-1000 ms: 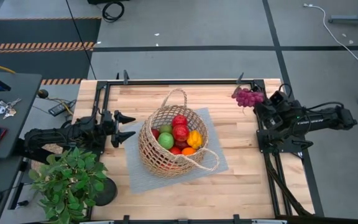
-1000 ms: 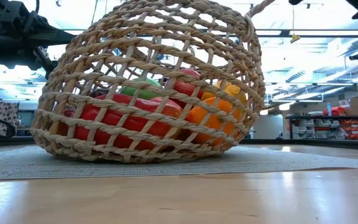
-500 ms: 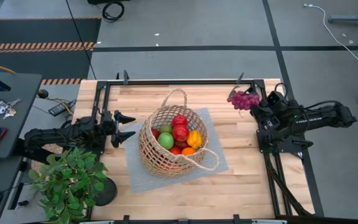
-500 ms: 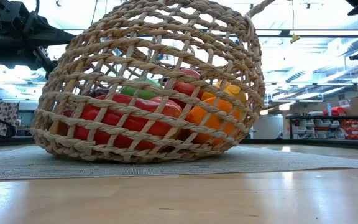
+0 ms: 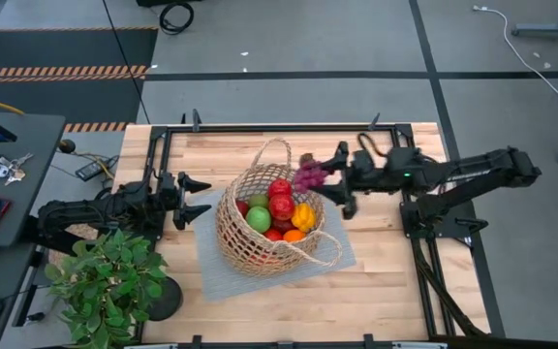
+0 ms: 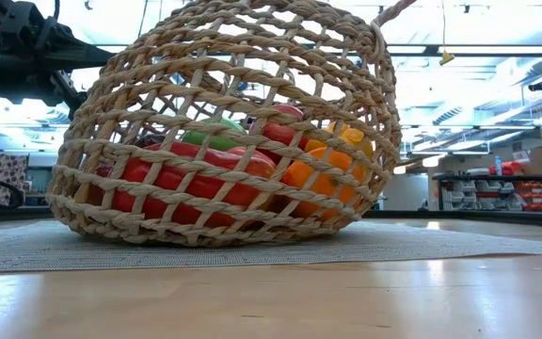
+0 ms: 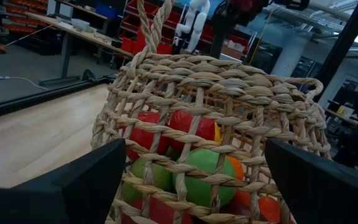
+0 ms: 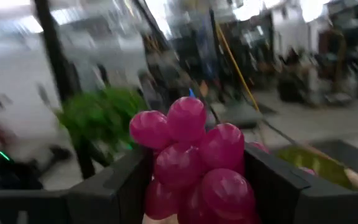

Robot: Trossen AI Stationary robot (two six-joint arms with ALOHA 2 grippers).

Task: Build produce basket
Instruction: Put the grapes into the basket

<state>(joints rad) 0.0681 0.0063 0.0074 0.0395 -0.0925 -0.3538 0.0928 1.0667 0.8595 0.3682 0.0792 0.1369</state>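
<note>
1. The right claw [image 5: 324, 177] is gripping a bunch of purple grapes [image 5: 308, 174], holding it over the far right rim of the wicker basket [image 5: 235, 237].
2. The basket is sitting on a grey mat [image 5: 342, 247] mid-tabletop [image 5: 376, 281], carrying apples, peppers and oranges [image 5: 277, 211].
3. The left claw [image 5: 194, 199] is waiting beside the basket, fingers spread wide.
4. No readable writing is showing.

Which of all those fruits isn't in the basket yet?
The purple grapes. The right gripper holds them just above the basket's rim, while the apples, peppers and orange already lie inside.
</note>
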